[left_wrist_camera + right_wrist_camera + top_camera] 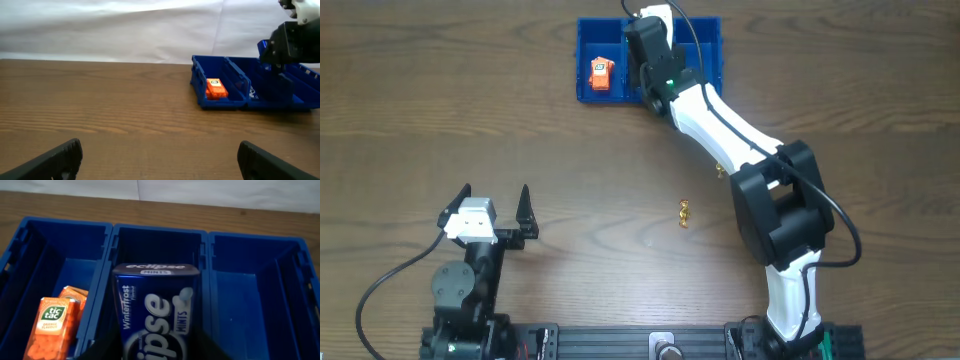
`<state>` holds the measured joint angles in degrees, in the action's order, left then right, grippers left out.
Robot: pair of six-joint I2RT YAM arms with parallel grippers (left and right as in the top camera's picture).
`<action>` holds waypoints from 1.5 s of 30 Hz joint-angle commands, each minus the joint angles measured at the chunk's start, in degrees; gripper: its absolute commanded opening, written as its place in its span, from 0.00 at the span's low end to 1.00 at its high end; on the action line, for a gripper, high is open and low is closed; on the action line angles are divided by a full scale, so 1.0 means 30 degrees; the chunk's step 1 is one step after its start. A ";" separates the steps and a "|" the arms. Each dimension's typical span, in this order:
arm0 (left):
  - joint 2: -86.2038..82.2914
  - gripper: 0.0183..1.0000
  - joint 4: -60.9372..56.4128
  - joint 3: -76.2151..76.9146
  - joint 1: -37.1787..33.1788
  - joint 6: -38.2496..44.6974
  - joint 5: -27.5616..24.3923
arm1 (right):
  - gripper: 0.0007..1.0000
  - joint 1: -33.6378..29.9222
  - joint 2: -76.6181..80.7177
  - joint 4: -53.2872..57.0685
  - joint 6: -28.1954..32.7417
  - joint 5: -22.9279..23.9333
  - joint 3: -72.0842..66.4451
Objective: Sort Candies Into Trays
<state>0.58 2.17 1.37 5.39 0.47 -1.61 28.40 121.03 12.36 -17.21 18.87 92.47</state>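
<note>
A blue tray [705, 60] with three compartments stands at the table's far edge. Its left compartment holds orange candy boxes [601, 73] [50, 327]. My right gripper [642, 45] [160, 347] is opening around a dark blue mint box [157, 310], upright over the tray's middle compartment [155, 245]. The right compartment [250, 295] has nothing in it. A gold-wrapped candy [684, 213] lies on the table near the middle. My left gripper [495, 200] [160, 165] stands open at the near left, holding nothing.
A second small gold candy [719, 172] peeks out beside the right arm's forearm. The left wrist view shows the tray [260, 95], an orange box [216, 88] and the right gripper [292, 42] above it. Bare wood surrounds the left gripper.
</note>
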 commanded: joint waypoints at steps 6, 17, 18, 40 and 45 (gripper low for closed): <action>-0.0124 1.00 0.0765 -0.0364 -0.0073 0.0277 0.0182 | 1.00 0.0051 -0.0466 -0.0401 -0.0240 0.0117 0.0102; -0.0124 1.00 0.0765 -0.0364 -0.0073 0.0284 0.0182 | 1.00 0.0066 -1.1336 0.1581 0.1923 0.1078 -0.4306; -0.0124 1.00 0.0765 -0.0364 -0.0073 0.0277 0.0182 | 1.00 -0.0262 -1.2415 0.1268 0.1916 0.1290 -0.5508; -0.0124 1.00 0.0765 -0.0364 -0.0073 0.0277 0.0182 | 1.00 -0.5289 -2.8545 0.5391 0.1049 -0.7213 -2.0837; -0.0124 1.00 0.0765 -0.0364 -0.0073 0.0277 0.0175 | 1.00 -0.4262 -2.6032 0.5952 -0.0415 -0.8218 -2.0837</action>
<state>0.58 2.20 1.39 5.34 0.47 -1.61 13.39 38.76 30.00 -14.94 -0.71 30.09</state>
